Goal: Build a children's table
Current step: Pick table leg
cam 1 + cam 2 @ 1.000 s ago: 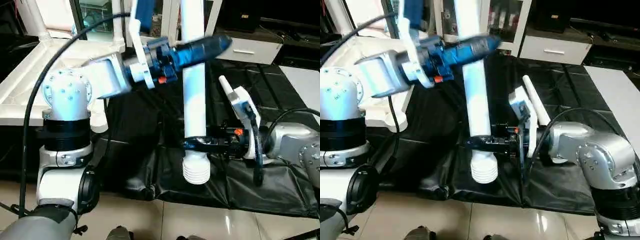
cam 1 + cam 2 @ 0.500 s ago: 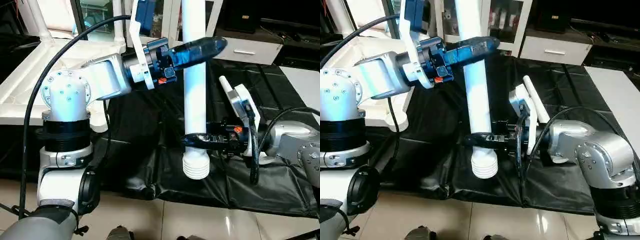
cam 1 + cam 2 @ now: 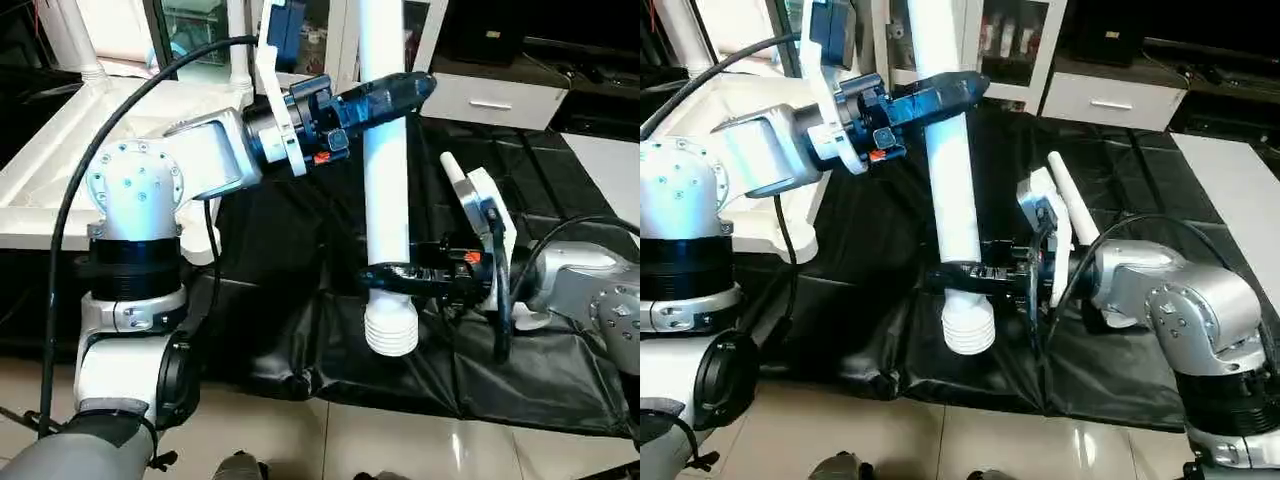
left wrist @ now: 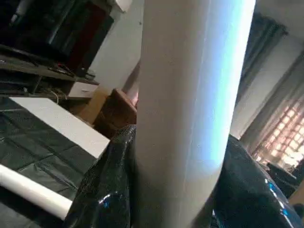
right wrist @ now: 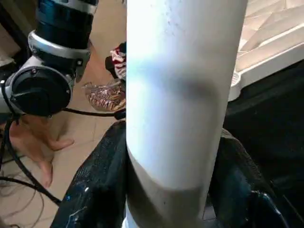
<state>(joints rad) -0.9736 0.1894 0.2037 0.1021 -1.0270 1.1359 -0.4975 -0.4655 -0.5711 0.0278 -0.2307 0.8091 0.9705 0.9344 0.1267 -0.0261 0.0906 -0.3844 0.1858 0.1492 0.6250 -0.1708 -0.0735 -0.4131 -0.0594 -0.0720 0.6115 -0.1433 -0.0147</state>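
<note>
At the far left, the white plastic square tabletop (image 3: pixel 60 150) lies underside up on the counter (image 3: pixel 560 170), which is covered in a crumpled black sheet; its ribs show in the right wrist view, and a white tube leg (image 3: pixel 70 35) rises from its far corner. The left gripper (image 3: pixel 395 92) reaches across from the silver left forearm (image 3: pixel 200 160) and has its two black fingers (image 4: pixel 102 190) around the upper part of a long white tapered tube leg (image 3: pixel 388 170), one on each side and against it. This leg is held aslant above the black sheet, ribbed end (image 3: pixel 391 330) downward. The right gripper (image 3: pixel 392 277) pinches the same leg just above that ribbed end. Another white leg (image 4: pixel 33 190) lies flat on the sheet behind the right arm (image 3: pixel 1160 290).
</note>
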